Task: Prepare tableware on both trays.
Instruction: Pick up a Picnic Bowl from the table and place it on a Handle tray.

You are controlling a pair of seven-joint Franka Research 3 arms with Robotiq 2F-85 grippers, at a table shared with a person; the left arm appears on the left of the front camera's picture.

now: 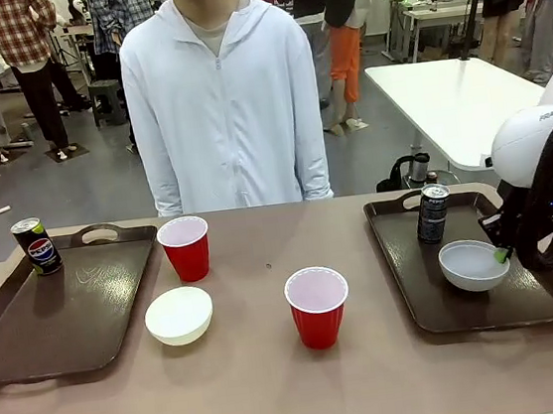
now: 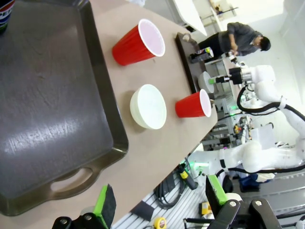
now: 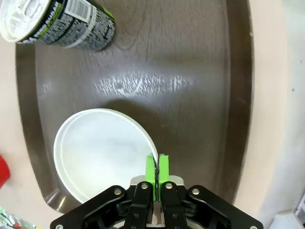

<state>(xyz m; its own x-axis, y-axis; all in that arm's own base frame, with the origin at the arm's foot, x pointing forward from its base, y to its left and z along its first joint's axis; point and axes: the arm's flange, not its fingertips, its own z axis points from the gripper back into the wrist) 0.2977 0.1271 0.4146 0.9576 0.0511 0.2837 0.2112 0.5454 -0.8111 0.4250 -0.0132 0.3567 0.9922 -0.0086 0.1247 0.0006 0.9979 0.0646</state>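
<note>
Right gripper (image 3: 157, 161) pinches the pale grey-white bowl (image 3: 97, 150) by its rim, inside the right tray (image 3: 190, 57); retreating before it lets go would tip the bowl.

Front camera: fixed between the arms at the near edge of the desk (image 1: 278, 397), facing across it to the person (image 1: 223, 103) opposite. Far enough back to take in most of the left tray (image 1: 69, 311) and the right tray (image 1: 436, 294) whole.

Left wrist camera: raised and rolled sideways, near the left tray's handle end, looking along the desk toward the right arm (image 2: 257, 78) well off.

Right wrist camera: pointing straight down, very close over the right tray.

Shared by all three: the pale bowl (image 3: 100, 152) and dark can (image 3: 62, 21) there, though small and seemingly blurred from the left wrist.
</note>
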